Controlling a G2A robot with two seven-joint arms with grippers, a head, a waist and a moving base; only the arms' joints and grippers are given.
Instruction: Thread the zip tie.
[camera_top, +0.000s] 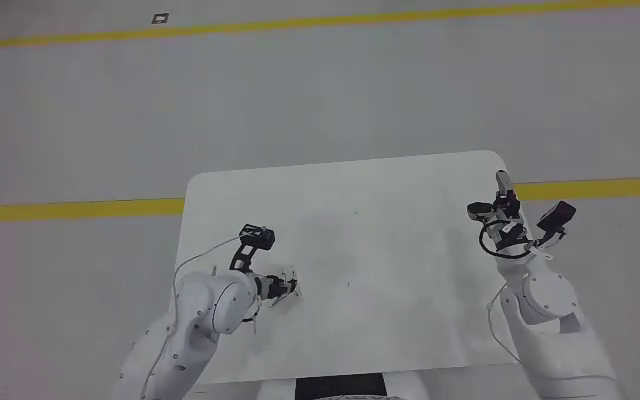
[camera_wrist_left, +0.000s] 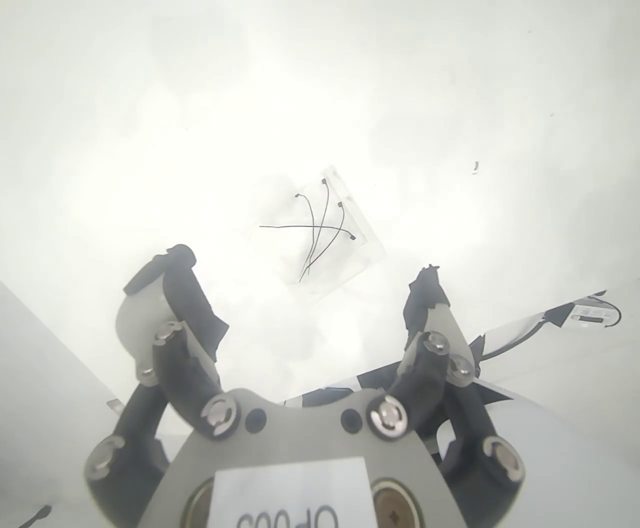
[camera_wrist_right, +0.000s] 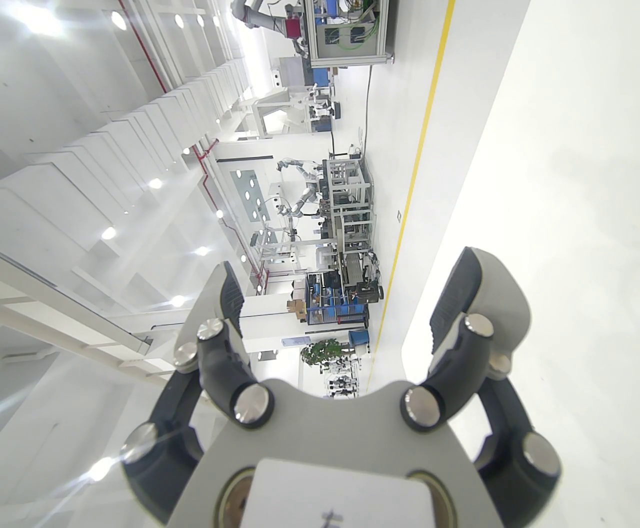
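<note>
While hovering near tray (camera_wrist_left: 370, 240) with left gripper (camera_wrist_left: 305, 262) spread, yet to grasp or thread any zip tie (camera_wrist_left: 320, 227); holds right gripper (camera_wrist_right: 346, 262) open farther off

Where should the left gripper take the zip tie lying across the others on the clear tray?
Probably by its thin tail end, which pokes clear of the crossed pile, coming from straight above: the zip tie lies flat on the clear tray, so the open left gripper should straddle the strap there.
</note>
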